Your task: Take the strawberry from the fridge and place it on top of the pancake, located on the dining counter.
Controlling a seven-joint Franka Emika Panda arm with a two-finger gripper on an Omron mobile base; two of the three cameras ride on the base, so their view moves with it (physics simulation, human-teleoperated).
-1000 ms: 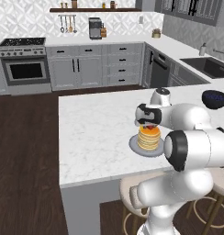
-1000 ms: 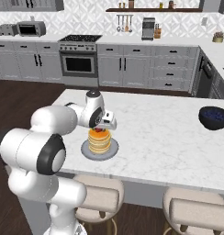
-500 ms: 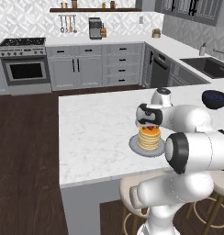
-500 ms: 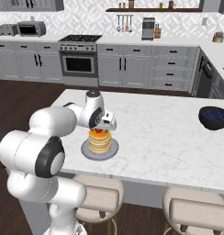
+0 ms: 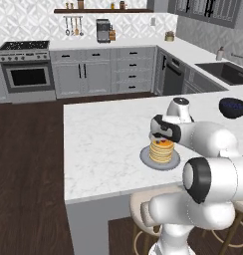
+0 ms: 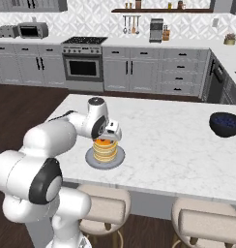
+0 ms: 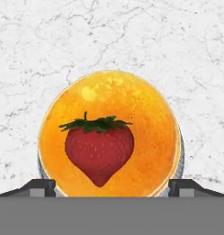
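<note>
Strawberry (image 7: 99,150) lies on pancake (image 7: 146,110), gripper (image 7: 112,187) fingers wide apart.

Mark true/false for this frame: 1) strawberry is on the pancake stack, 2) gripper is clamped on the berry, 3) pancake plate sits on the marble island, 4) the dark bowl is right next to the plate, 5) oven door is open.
1) True. The strawberry lies on the orange top of the pancake.
2) False. The gripper is open, its fingertips wide apart on either side of the stack, not touching the berry.
3) True. The plate rests on the dining counter.
4) False. The dark bowl stands far off toward the other end of the counter.
5) False. The oven door is shut.
</note>
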